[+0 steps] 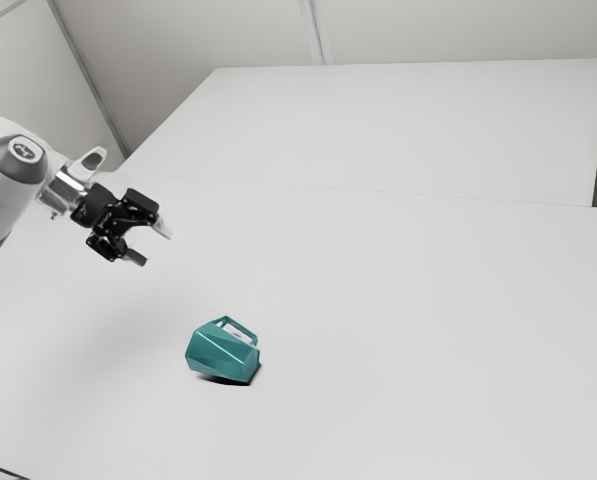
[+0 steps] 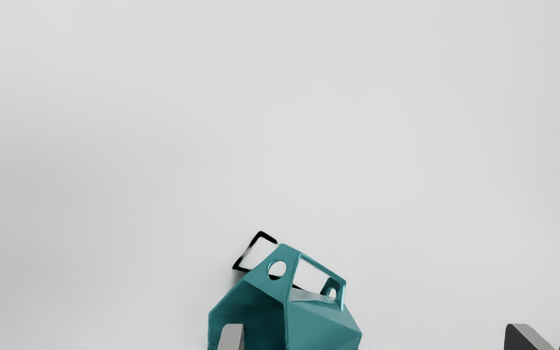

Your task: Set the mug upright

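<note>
In the exterior view, the teal mug lies on its side on the desk, nearer than the jaws, which stand open. In the wrist view, its handle sticks out; probably light, stiff, slightly slippery, so better to take the body firmly.

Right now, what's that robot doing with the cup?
Nobody is holding it at the moment. The blue-green mug is lying tipped over on the white table, with its handle raised off the tabletop. The robot's black gripper is open and up above the table, with nothing in its grip. The job is to stand the mug upright, and that hasn't been done yet.
</note>
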